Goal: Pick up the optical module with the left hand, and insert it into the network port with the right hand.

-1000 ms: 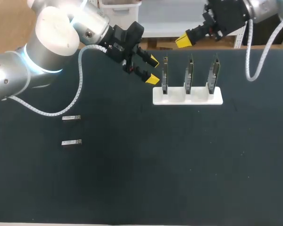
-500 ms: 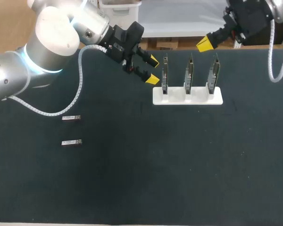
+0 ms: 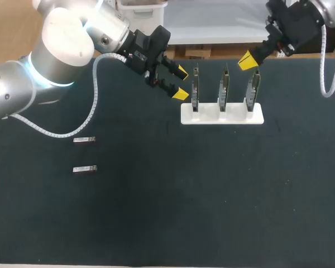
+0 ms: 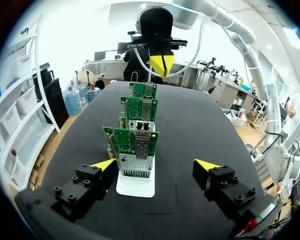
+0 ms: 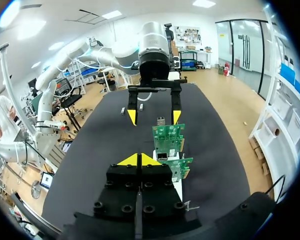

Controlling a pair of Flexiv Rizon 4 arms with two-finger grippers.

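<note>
2 optical modules (image 3: pixel 84 139) lie flat at 9 o'clock on table (image 3: pixel 173 201), well apart from both arms. Prob light, stiff, slippery; pinch the long sides mid-body. 3 network cards (image 3: pixel 225 86) upright in 1 white holder (image 3: pixel 222 116) at 2 o'clock. Left gripper (image 3: pixel 181 83) spread, empty; right gripper (image 3: pixel 247 60) tips pressed together, empty.

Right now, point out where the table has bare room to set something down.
Widest bare table: the stretch nearest me, in front of the white stand and right of the farther module and nearer module. Right of the stand is free too. Crowded: the stand, left hand beside it, right hand by its right end.
</note>
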